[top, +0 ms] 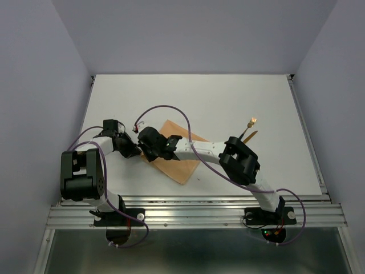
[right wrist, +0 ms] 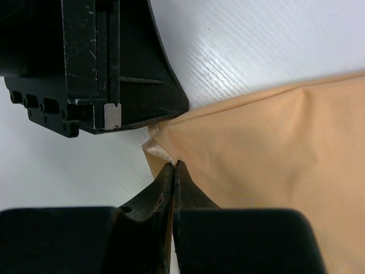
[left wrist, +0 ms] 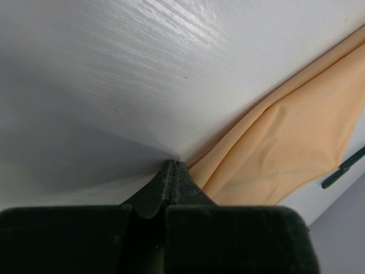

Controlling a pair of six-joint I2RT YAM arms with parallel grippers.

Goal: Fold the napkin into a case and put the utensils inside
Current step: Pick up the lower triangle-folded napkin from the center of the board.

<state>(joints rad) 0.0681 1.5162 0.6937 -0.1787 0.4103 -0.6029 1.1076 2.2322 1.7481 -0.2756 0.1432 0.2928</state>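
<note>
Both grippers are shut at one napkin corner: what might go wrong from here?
1. The right gripper seems to pinch only the very tip of the napkin corner, so the cloth may slip out once pulled.
2. The left gripper crowds the same corner, so the two could collide while folding.
3. Its tips meet at the cloth's edge. Whether it holds any cloth is unclear, so a fold might drag unevenly.
</note>
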